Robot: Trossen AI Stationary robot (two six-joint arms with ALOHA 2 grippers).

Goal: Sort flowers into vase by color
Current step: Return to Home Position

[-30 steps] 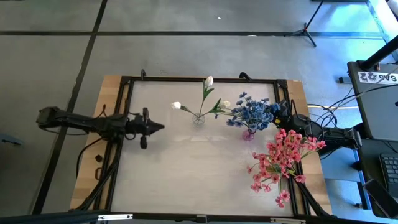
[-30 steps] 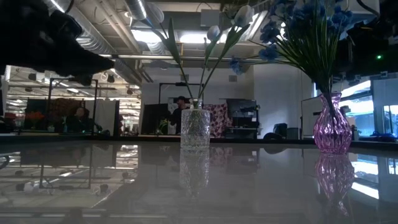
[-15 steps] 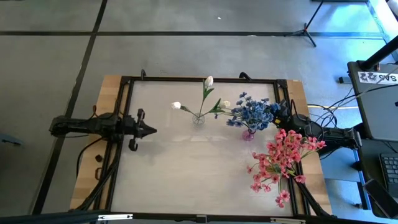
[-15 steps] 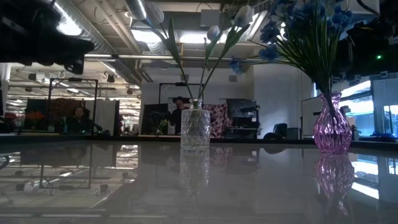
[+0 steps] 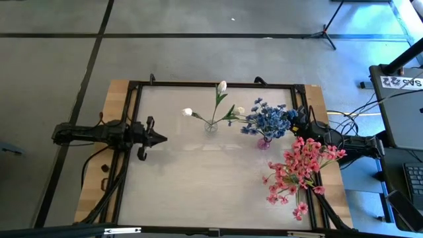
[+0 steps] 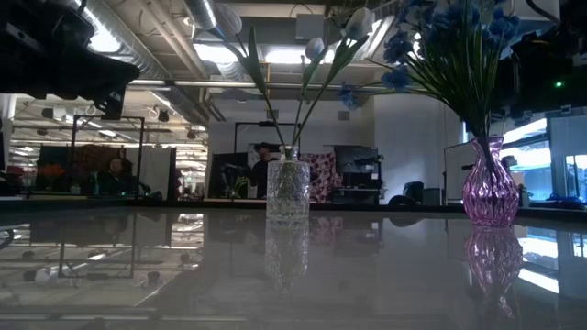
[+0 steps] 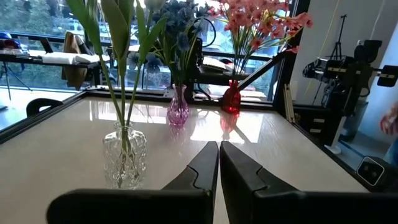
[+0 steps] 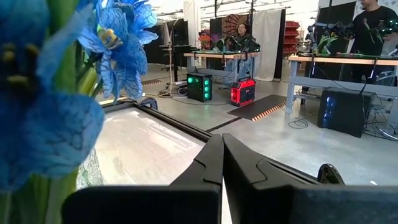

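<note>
Glossy pale desk (image 5: pixel 178 178) in a black frame. Near its middle, clear vase (image 5: pixel 211 126) with white flowers (image 5: pixel 222 86). Just right of the clear vase, purple vase (image 5: pixel 264 143) with blue flowers (image 5: pixel 268 120). Farther right, red vase (image 7: pixel 231 101) with pink flowers (image 5: pixel 297 168). Left gripper (image 5: pixel 162 138) well left of the clear vase, fingers (image 7: pixel 202 168) pressed together, empty. Right gripper (image 8: pixel 222 138) beside the blue flowers, fingers together.
</note>
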